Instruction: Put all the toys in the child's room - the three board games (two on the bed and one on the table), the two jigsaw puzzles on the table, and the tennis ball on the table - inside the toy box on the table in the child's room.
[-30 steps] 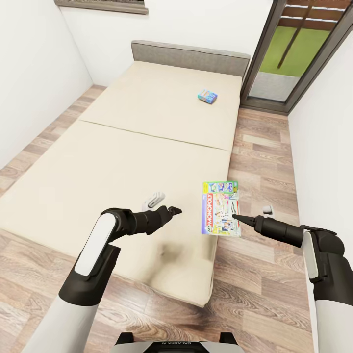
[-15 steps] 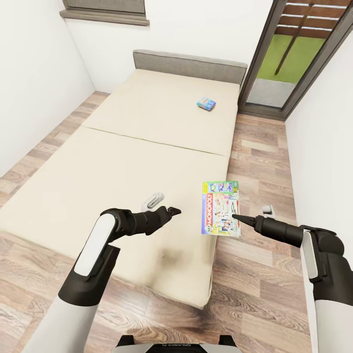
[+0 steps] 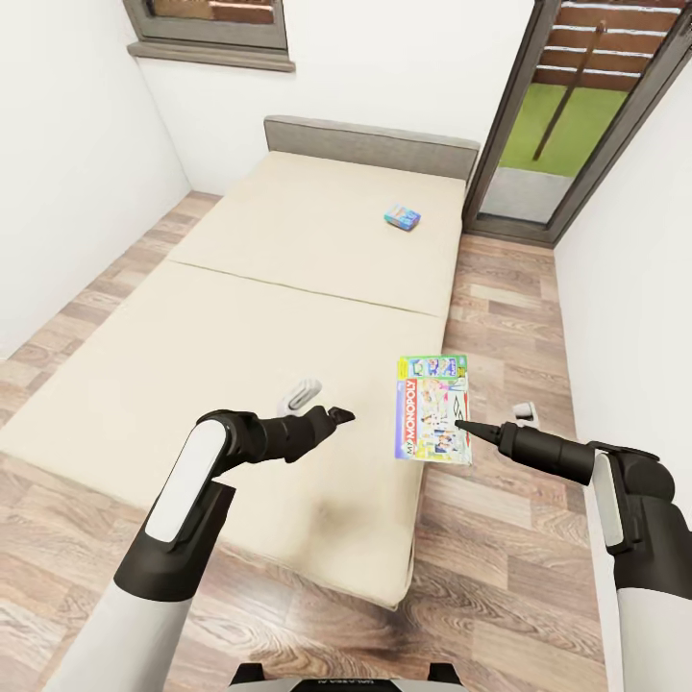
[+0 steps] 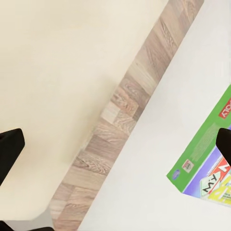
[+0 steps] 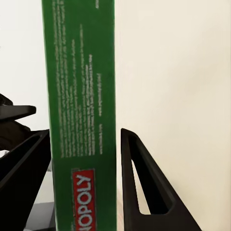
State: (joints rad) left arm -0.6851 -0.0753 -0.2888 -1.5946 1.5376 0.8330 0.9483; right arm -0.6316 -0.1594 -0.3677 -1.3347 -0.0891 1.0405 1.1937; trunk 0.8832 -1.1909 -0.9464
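Note:
My right gripper (image 3: 459, 424) is shut on the long edge of a Monopoly board game box (image 3: 432, 408), which hangs above the bed's near right corner. In the right wrist view the box's green side (image 5: 82, 96) stands between the two black fingers (image 5: 139, 183). My left gripper (image 3: 338, 414) hovers open over the mattress just left of the box, holding nothing; its wrist view catches the box's corner (image 4: 207, 163). A second, small blue board game (image 3: 404, 216) lies on the far right part of the bed (image 3: 288, 317). The table and toy box are out of view.
A grey headboard (image 3: 370, 144) backs the bed against the far wall. A glass door (image 3: 557, 115) stands at the back right, a window (image 3: 216, 19) at the upper left. A strip of wood floor (image 3: 500, 317) runs between the bed and the right wall.
The camera has drawn back, so the bed sits a little lower and more of the window shows. Both arms and the held box keep their places in the picture.

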